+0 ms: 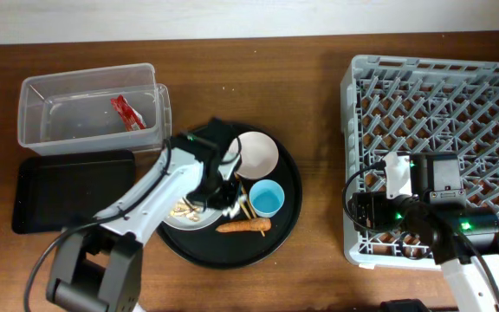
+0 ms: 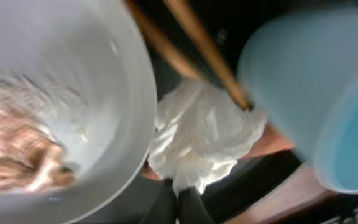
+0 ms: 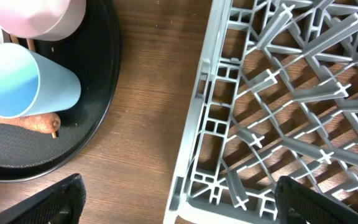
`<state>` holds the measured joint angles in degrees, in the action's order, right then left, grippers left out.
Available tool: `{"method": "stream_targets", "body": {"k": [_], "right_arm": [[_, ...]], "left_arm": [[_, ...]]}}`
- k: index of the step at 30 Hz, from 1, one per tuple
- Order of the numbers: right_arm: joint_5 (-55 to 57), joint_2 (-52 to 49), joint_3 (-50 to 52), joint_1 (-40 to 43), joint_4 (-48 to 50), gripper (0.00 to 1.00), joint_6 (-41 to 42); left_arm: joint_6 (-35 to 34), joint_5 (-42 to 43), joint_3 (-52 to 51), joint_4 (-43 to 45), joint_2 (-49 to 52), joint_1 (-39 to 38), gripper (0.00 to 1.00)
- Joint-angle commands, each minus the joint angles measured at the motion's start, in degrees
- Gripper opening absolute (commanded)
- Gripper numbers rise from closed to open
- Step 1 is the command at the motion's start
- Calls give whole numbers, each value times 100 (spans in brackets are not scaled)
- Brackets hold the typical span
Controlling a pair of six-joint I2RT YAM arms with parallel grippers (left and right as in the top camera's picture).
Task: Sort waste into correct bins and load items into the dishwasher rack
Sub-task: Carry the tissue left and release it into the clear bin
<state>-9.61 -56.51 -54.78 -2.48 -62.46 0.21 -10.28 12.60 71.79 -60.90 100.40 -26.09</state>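
Near right: right gripper [image 3: 179, 194] spread wide, hovering over near-left corner of dishwasher rack [image 3: 278, 93]; nothing loaded.
Round tray [image 1: 288, 221]: carrot [image 1: 243, 226] nearest, scraps [image 1: 183, 208] on plate [image 2: 104, 93].
Left arm reaches right over the tray, wrist pitched down; left gripper [image 2: 178, 204] apparently pinching tissue [image 2: 204, 130] between plate and cup [image 2: 316, 93].
Chopsticks [image 2: 210, 56], bowl [image 1: 258, 154] unmoved.
Far left: wrapper [image 1: 128, 113] in clear tub [image 1: 37, 121], only item sorted.

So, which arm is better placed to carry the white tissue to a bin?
Left: the left gripper is at the white tissue on the round tray, near the clear tub. The right gripper hangs open by the rack.
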Motion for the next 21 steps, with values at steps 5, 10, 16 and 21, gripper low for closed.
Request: {"method": "stream_targets", "body": {"k": [5, 10, 16, 21], "right_arm": [[-48, 20, -96, 31, 4, 97, 26], [-48, 20, -96, 31, 11, 97, 28], [-48, 20, -96, 31, 28, 97, 28], [-48, 20, -96, 31, 24, 98, 28]], "left_arm": [[140, -1266, 1930, -352, -26, 1241, 0], [138, -1307, 2050, 879, 44, 2411, 0], [131, -1305, 2050, 1759, 645, 3169, 6], [140, -1305, 2050, 2149, 1126, 3237, 50]]}}
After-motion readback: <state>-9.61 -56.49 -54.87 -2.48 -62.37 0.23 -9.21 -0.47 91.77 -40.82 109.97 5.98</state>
